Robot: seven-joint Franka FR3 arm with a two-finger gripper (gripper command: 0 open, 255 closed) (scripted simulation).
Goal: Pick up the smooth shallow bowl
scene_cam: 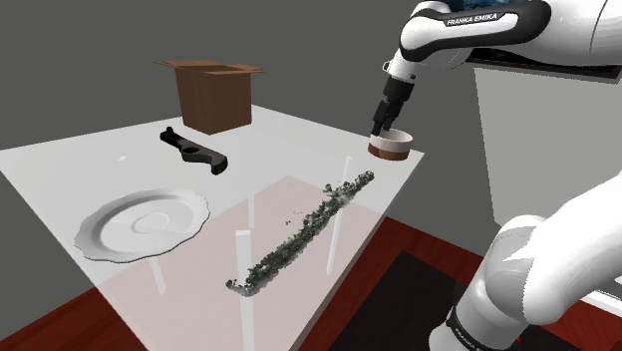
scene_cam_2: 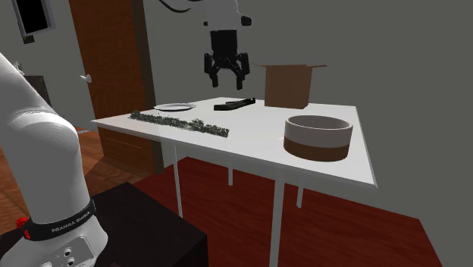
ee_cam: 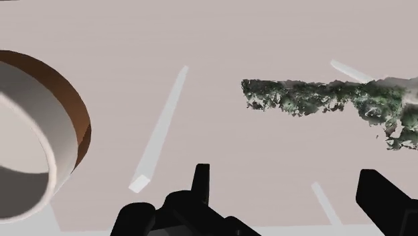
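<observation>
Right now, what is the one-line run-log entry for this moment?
phase: pre-grasp | gripper: open, empty, above table | bowl: white with brown band, at table corner, beside gripper, not held | pick: not yet done

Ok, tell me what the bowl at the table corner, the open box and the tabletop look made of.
Bowl: likely glazed ceramic; smooth, pale upper wall over a brown band.
Box: probably cardboard; flat matte brown with thin raised flaps.
Tabletop: glass or frosted plastic, I can't tell which; the legs show through it in the shoulder view.
</observation>
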